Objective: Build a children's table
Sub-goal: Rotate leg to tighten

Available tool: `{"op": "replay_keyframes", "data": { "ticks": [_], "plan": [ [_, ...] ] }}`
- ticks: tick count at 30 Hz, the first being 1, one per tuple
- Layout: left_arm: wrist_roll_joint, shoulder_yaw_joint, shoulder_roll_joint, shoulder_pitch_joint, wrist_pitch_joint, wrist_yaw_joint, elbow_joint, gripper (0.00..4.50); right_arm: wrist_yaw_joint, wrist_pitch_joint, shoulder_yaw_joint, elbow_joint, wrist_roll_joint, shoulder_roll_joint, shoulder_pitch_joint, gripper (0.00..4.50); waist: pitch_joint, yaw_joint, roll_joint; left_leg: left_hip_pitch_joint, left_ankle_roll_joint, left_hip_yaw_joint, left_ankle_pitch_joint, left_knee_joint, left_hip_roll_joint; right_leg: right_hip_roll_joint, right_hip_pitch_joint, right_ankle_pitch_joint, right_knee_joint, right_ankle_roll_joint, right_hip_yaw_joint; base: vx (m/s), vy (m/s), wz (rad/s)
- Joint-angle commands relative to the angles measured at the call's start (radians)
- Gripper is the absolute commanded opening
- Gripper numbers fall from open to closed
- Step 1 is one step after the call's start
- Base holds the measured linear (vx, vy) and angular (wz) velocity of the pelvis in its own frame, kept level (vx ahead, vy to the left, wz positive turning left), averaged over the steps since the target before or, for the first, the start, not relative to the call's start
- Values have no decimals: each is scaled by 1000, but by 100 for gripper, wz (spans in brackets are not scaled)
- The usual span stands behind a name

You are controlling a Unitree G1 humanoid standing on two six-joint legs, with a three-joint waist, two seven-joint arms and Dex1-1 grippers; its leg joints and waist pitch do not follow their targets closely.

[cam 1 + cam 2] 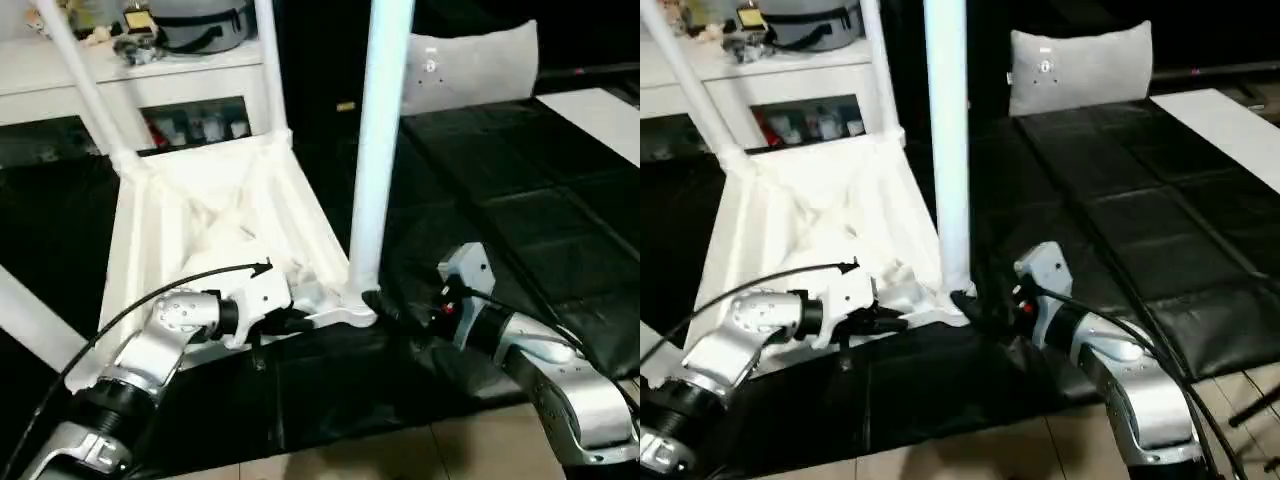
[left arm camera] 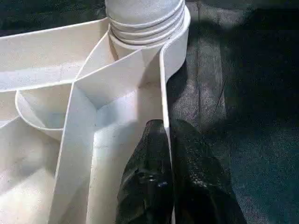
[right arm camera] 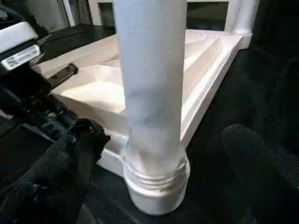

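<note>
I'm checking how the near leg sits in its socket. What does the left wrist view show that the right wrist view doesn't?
Left wrist view alone: the left gripper shut on the table top's rim, and the ribbed underside seen from close.

Right wrist view alone: the right gripper open, its fingers either side of the near leg, and another leg standing at a far corner.

Both: the near leg's ridged base in its corner socket, and the black mat.
</note>
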Motion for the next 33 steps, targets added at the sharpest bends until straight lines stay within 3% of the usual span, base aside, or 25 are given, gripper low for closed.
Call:
{"op": "replay_keyframes", "data": {
  "ticks": [1,3,4,5,6,7,8,10,12,14,15,20,22,23,25,27,28,33],
  "plan": [
    [0,-7,-1,-16,-18,-15,-17,0,14,-14,26,19,-10,-7,-13,446,-54,-10,0,21,36,-13,-432,-73,11,-66,25,-577,-92,-6,35,0,0,0],
    [12,-23,15,-20,-26,-37,-7,0,43,-37,49,45,-38,-41,-28,446,-60,-7,1,10,43,-15,-398,-79,19,-61,31,-495,-75,-31,45,0,0,0],
    [17,-28,20,-23,-31,-46,0,0,59,-46,43,52,-30,-48,-35,446,-62,-7,-28,7,50,-12,-383,-80,20,-61,31,-486,-76,-32,49,0,0,0],
    [21,-32,24,-26,-36,-52,5,0,74,-53,35,58,-21,-53,-42,446,-64,1,-12,7,55,-12,-360,-78,21,-67,30,-473,-64,-51,55,0,0,0],
    [28,-36,26,-29,-40,-52,12,0,83,-62,24,69,-9,-55,-51,446,-64,0,-12,4,57,-11,-349,-78,21,-66,31,-467,-62,-56,58,0,0,0],
    [41,-45,31,-33,-52,-53,17,0,106,-73,18,83,2,-64,-65,446,-67,6,-52,-3,67,-8,-306,-76,18,-68,33,-467,-55,-56,63,0,0,0],
    [49,-50,35,-35,-58,-56,15,0,129,-83,17,97,7,-73,-79,446,-66,13,-43,2,70,-3,-288,-73,16,-69,23,-501,-58,-53,70,0,0,0],
    [39,-49,37,-33,-43,-67,-8,0,173,-111,17,141,8,-92,-117,446,-71,20,-47,-5,70,-4,-243,-72,20,-67,26,-470,-45,-65,76,0,0,0],
    [28,-48,38,-28,-29,-82,-34,0,211,-137,16,185,22,-103,-150,446,-69,28,-63,-3,70,0,-241,-74,26,-66,22,-461,-44,-72,78,0,0,0],
    [22,-48,42,-24,-24,-89,-47,0,252,-138,21,204,36,-112,-163,446,-71,33,-58,-1,68,-1,-239,-74,26,-67,23,-450,-38,-83,79,0,0,0],
    [20,-49,43,-23,-19,-93,-56,0,302,-139,33,225,44,-126,-174,429,-72,36,-68,-3,67,-1,-233,-76,31,-66,25,-423,-36,-92,82,0,0,0],
    [22,-64,36,-25,-19,-93,-70,0,443,-115,75,291,63,-166,-213,390,-73,46,-71,-4,68,0,-231,-77,33,-66,27,-374,-26,-125,86,0,0,0],
    [20,-68,35,-16,-12,-99,-74,0,483,-129,90,360,63,-154,-259,369,-72,53,-77,-2,64,3,-228,-76,33,-68,27,-373,-24,-135,88,0,0,0],
    [20,-69,37,-14,-9,-103,-77,0,491,-134,95,378,60,-150,-270,365,-74,57,-69,1,58,4,-237,-74,32,-68,24,-382,-25,-141,87,0,0,0],
    [14,-68,44,-9,-1,-113,-84,0,501,-160,111,438,37,-135,-307,346,-70,61,-66,0,51,5,-245,-76,32,-67,26,-393,-28,-139,87,0,0,0],
    [18,-71,47,-13,-5,-114,-77,0,499,-190,111,505,23,-114,-346,325,-75,66,-64,6,42,5,-247,-75,34,-67,22,-375,-26,-149,88,0,0,0],
    [19,-72,48,-14,-6,-114,-75,0,497,-195,110,515,21,-110,-352,321,-75,66,-58,5,39,4,-246,-75,35,-67,22,-358,-22,-156,89,0,0,0],
    [16,-69,27,-36,2,-100,-49,0,505,-212,118,543,12,-97,-369,279,-79,73,-58,2,38,7,-231,-75,36,-63,29,-279,-11,-179,91,0,0,0]
  ]
}}
